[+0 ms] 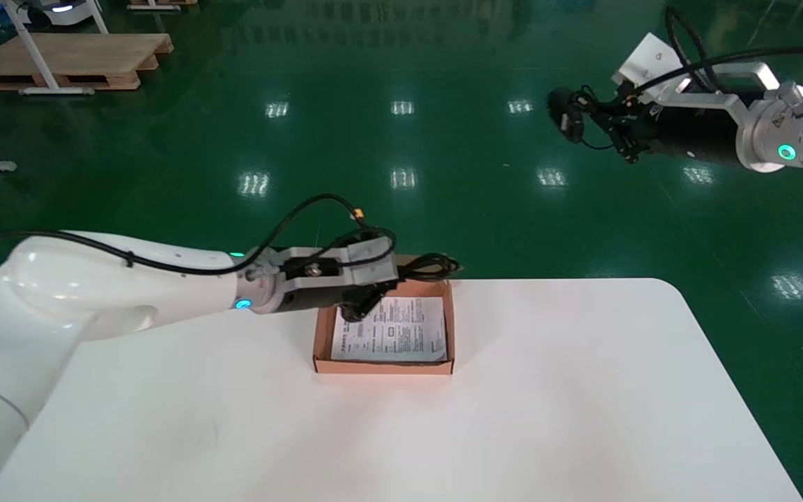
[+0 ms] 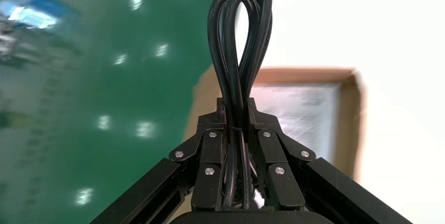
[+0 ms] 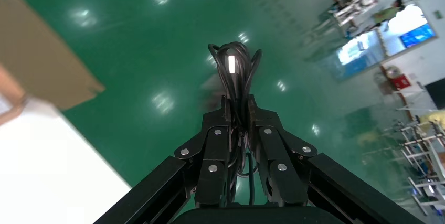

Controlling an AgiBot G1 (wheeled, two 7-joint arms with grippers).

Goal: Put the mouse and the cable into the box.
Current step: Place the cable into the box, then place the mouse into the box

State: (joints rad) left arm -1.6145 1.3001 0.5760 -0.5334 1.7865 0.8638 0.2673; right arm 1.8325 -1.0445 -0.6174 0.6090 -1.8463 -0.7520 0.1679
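White rounded table (image 1: 583, 383), cardboard box (image 1: 384, 367), left claw (image 1: 363, 300) clamping looped black cable (image 1: 433, 266), right claw (image 1: 607, 125) gripping corded bundle (image 1: 567, 115).

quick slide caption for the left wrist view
Left claw clamped on a looped black cable above the cardboard box.

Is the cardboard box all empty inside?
No, a printed sheet of paper lies flat on the bottom of the box.
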